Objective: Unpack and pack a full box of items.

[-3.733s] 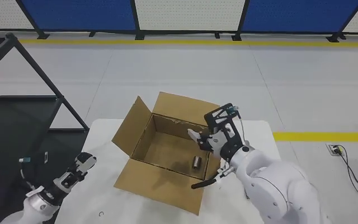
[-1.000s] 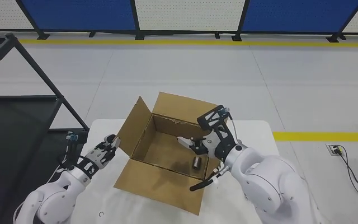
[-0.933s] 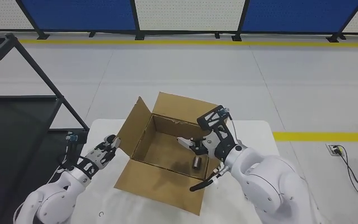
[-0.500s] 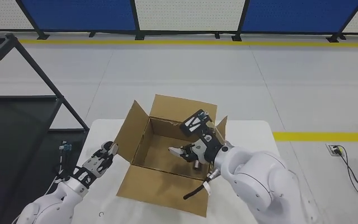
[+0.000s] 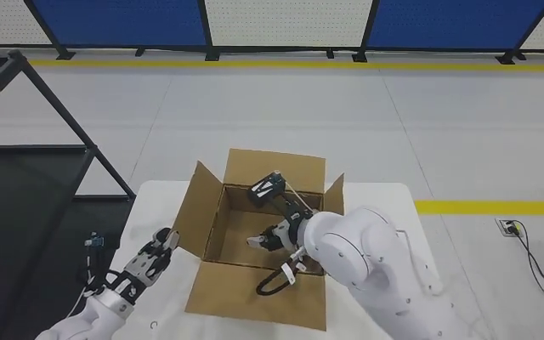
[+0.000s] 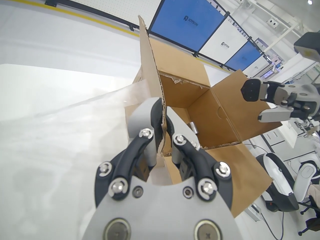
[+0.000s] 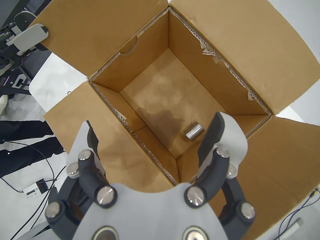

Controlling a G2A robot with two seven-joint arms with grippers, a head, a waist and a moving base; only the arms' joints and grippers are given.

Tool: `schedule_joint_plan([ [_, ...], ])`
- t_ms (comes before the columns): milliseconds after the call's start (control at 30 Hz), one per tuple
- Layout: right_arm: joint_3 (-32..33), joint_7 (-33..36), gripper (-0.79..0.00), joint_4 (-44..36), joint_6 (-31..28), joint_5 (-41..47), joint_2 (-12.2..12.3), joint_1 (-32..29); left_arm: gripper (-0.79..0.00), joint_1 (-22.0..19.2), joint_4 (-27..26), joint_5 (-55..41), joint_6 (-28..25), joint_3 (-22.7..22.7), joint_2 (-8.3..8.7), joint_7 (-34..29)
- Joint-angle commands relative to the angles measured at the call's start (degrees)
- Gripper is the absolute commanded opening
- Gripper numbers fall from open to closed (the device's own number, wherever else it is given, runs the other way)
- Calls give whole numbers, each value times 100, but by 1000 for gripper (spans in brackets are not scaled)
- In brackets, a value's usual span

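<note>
one metal cylinder (image 7: 193,131) lies on the floor of the open cardboard box (image 7: 107,26), below the right gripper (image 7: 153,132), its fingers spread; the left gripper (image 6: 162,116) pinches a side flap's edge.

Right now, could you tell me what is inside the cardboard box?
One small metal cylinder lies on the floor of the cardboard box, near a corner. A finger of the right gripper hides the floor patch beside it.

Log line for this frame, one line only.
left pincer: shut on box flap | right pincer: open, over open box | metal cylinder: on box floor, not grasped
</note>
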Motion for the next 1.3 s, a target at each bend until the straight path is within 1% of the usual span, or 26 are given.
schedule_joint_plan([
  [0, 1, 0, 0, -1, -3, -2, 1, -3, -785, 93, -68, -10, -4, -30, -1, 29],
  [167, -68, -114, 0, 99, -79, -17, -3, -89, -785, 309, -222, -80, -18, -99, -9, 111],
  [267, -236, -70, 0, 447, 177, -25, -69, 41, -785, 405, -281, -104, -42, -123, -12, 141],
  [433, -518, 240, 0, 1219, 805, 159, -241, 489, -785, 534, -334, -135, -73, -160, -18, 179],
  [567, -818, 630, 0, 1911, 1133, 281, -391, 829, -785, 626, -364, -167, -97, -198, -22, 212],
  [633, -900, 686, 0, 2258, 1278, 439, -469, 970, -785, 670, -388, -181, -118, -221, -24, 219],
  [700, -1053, 790, 0, 2618, 1448, 414, -549, 1134, -785, 713, -407, -193, -141, -244, -25, 227],
  [733, -1086, 766, 0, 2743, 1472, 438, -576, 1175, -785, 732, -410, -209, -148, -256, -26, 240],
  [1033, -1086, 766, 0, 2743, 1472, 438, -576, 1175, -785, 815, -441, -270, -237, -299, -32, 229],
  [1100, -1134, 558, 0, 2810, 1434, 395, -587, 1045, -785, 823, -444, -282, -251, -304, -33, 228],
  [1267, -1247, 354, 0, 3320, 1419, 509, -698, 1092, -785, 860, -481, -299, -282, -320, -37, 235],
])
